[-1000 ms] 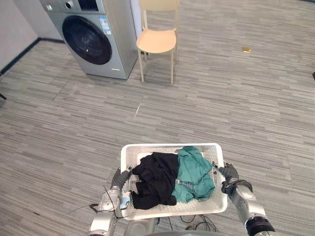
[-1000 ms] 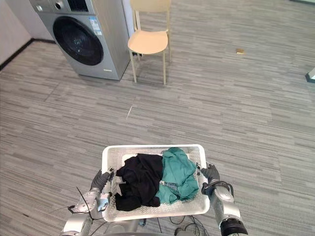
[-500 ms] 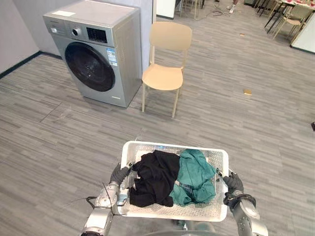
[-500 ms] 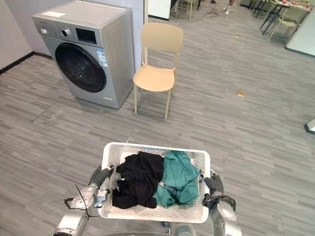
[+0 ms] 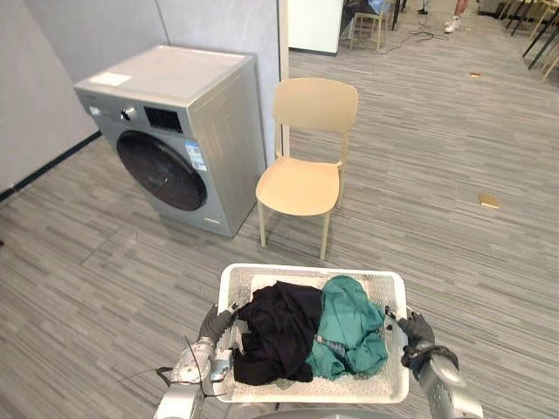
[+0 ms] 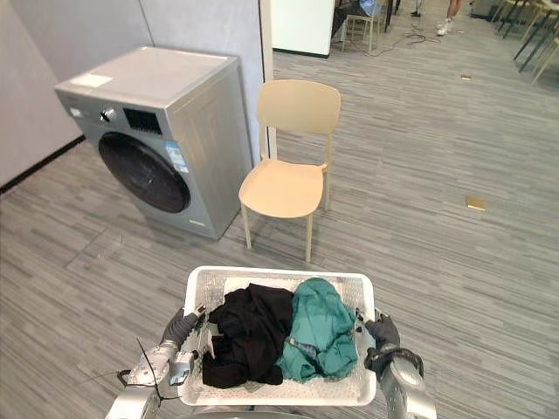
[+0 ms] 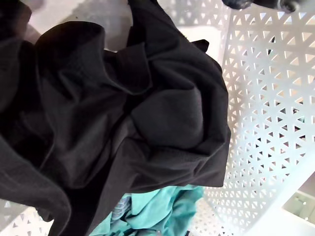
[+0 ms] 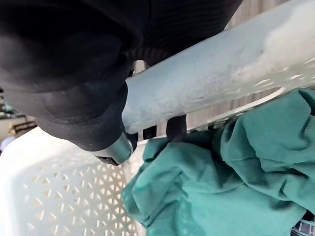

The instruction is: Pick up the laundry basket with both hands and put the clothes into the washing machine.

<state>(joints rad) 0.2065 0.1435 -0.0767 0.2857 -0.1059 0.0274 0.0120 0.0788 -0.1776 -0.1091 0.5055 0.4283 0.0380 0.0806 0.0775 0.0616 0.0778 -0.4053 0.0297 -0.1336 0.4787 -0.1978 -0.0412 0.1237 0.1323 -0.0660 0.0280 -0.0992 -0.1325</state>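
Note:
A white perforated laundry basket (image 5: pixel 306 270) hangs low in front of me between both hands. In it a black garment (image 5: pixel 275 327) lies on the left and a teal garment (image 5: pixel 349 323) on the right. My left hand (image 5: pixel 212 325) grips the basket's left rim; its dark fingertips (image 7: pixel 241 4) show over the wall (image 7: pixel 270 98). My right hand (image 5: pixel 417 330) holds the right rim (image 8: pixel 221 73), fingers (image 8: pixel 175 129) curled under it beside the teal cloth (image 8: pixel 236 172). The grey washing machine (image 5: pixel 175 131) stands ahead to the left, its round dark door (image 5: pixel 162 170) closed.
A beige chair (image 5: pixel 301 183) stands right of the washing machine, straight ahead of the basket. A grey wall panel (image 5: pixel 218 26) rises behind both. A small tan object (image 5: pixel 489 201) lies on the striped floor at the far right.
The whole view has swung upward, so the washing machine and chair now show in full and lower in the picture. The basket stays held between both hands with the clothes unmoved.

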